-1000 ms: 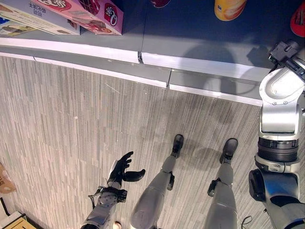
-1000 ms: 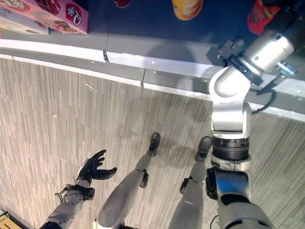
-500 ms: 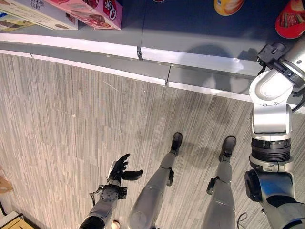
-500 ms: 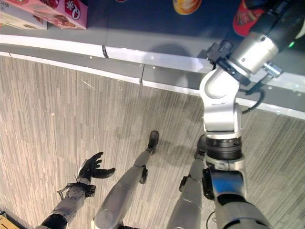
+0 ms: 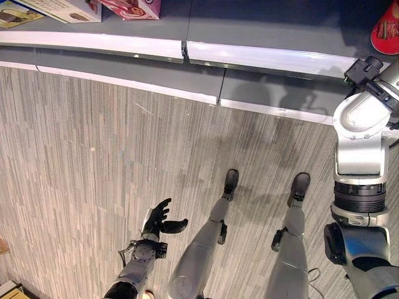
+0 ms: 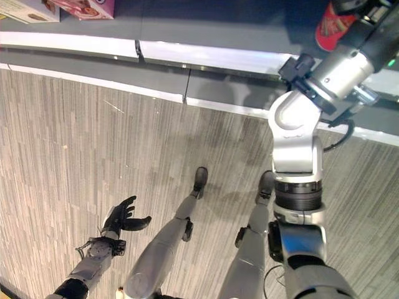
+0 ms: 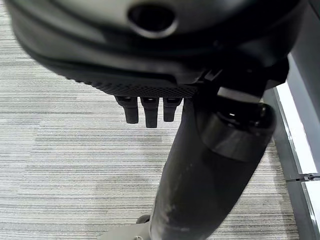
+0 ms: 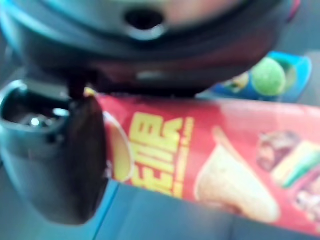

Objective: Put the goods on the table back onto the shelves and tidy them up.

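pink boxes (image 5: 134, 7) now nearer top edge, striped wood-look floor (image 5: 93, 162), grey shelf (image 5: 262, 28)

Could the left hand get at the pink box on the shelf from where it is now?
Probably not as things stand. The left hand hangs low over the floor, fingers relaxed and empty, far below the shelf edge. The pink box sits back on the shelf; nothing blocks the way, but the arm would have to rise.
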`<state>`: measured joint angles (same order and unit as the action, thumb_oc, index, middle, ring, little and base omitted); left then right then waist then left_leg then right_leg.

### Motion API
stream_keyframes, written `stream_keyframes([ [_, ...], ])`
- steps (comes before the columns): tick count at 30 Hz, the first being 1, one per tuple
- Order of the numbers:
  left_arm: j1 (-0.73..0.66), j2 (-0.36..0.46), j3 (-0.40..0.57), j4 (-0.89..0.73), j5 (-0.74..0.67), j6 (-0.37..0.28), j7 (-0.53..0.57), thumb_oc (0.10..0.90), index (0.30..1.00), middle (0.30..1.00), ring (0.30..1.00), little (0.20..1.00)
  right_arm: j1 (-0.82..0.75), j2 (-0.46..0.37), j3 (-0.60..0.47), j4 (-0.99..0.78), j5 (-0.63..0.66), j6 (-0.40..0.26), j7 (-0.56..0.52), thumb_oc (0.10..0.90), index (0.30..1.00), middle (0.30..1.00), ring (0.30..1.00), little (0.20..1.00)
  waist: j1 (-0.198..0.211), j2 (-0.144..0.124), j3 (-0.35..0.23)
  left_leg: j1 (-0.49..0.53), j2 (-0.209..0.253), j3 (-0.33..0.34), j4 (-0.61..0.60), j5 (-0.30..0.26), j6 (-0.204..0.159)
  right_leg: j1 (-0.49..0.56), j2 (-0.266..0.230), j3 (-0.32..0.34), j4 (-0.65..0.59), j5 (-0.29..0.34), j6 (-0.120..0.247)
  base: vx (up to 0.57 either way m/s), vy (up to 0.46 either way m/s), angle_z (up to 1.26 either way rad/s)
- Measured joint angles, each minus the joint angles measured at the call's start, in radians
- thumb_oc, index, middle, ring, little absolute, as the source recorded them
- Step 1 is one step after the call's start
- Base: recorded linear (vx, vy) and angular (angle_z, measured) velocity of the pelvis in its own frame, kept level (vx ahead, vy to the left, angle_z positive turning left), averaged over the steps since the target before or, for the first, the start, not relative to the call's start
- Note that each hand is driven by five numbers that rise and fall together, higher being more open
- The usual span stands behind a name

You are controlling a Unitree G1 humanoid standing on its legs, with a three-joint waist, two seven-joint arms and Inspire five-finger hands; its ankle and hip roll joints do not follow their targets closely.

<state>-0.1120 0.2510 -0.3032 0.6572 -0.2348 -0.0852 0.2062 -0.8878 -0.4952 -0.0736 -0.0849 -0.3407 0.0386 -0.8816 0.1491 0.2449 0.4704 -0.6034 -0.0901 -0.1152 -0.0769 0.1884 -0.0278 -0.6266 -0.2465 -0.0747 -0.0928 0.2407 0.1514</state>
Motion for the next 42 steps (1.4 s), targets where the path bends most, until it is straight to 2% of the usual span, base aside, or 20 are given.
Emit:
stream_keyframes([
  [9, -0.001, 0.0, 0.001, 0.005, 0.0, -0.001, 0.0, 0.8, 0.9, 0.9, 0.9, 0.9, -0.04, -0.041, 0.011, 0.052, 0.002, -0.002, 0.0, 0.8, 0.9, 0.9, 0.9, 0.9, 0.004, 0.0, 0.0, 0.0, 0.0, -0.002, 0.0, 0.0, 0.0, 0.002, 0.0, 0.0, 0.0, 0.0, 0.0, 0.0, 0.0, 0.0],
  [42, -0.01, 0.0, 0.002, 0.019, 0.001, 0.001, 0.0, 0.8, 0.9, 0.9, 0.9, 0.9, -0.061, -0.044, 0.019, 0.078, 0.015, 0.002, 0.001, 0.8, 0.9, 0.9, 0.9, 0.9, 0.001, 0.0, 0.0, 0.0, 0.0, -0.001, 0.001, 0.001, 0.001, 0.002, 0.001, 0.001, 0.0, 0.0, -0.001, 0.0, 0.0, 0.0],
])
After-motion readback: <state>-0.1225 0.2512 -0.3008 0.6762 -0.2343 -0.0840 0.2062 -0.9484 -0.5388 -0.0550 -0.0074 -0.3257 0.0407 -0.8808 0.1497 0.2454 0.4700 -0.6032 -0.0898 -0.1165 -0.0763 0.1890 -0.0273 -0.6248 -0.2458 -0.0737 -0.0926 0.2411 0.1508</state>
